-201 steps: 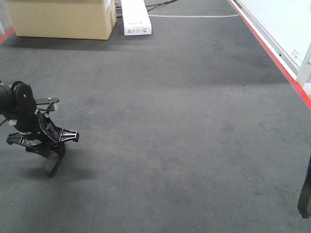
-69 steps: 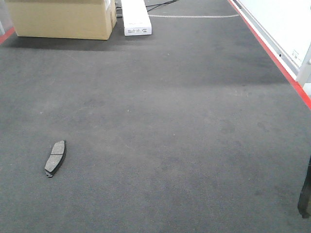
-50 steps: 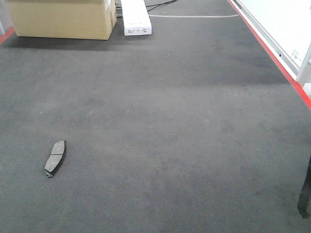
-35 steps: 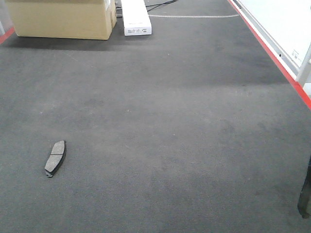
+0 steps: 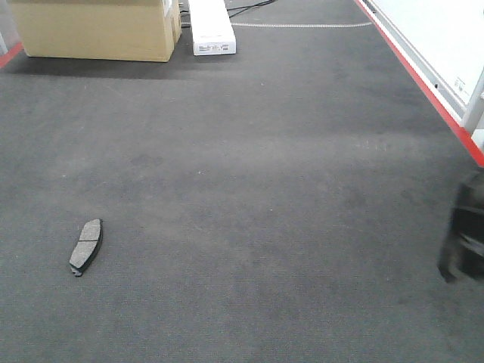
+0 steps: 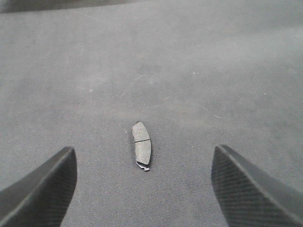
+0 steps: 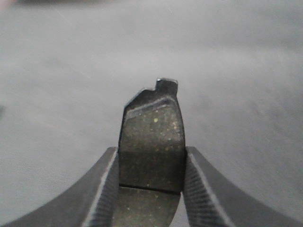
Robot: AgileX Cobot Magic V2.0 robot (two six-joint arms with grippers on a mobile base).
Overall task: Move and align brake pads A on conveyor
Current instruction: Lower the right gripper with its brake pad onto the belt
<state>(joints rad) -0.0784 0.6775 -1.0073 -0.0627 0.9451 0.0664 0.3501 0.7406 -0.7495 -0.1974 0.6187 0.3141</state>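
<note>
One brake pad [image 5: 86, 246] lies grey face up on the dark conveyor [image 5: 249, 197], at the lower left; the left wrist view shows the same brake pad [image 6: 142, 152] ahead of my left gripper [image 6: 142, 189], which stands wide open above the belt. My right gripper [image 7: 150, 177] is shut on a second brake pad [image 7: 152, 142], pinched by its long edges with the tabbed end pointing away. In the front view that right gripper [image 5: 463, 240] is a dark blur at the right edge.
A cardboard box [image 5: 94, 29] and a white carton [image 5: 210, 27] stand at the belt's far end. A red strip [image 5: 423, 79] runs along the right edge, beside a white wall.
The left arm set the first pad down at the lower left and drew out of the front view. The right arm has now moved slightly inward at the right edge.
</note>
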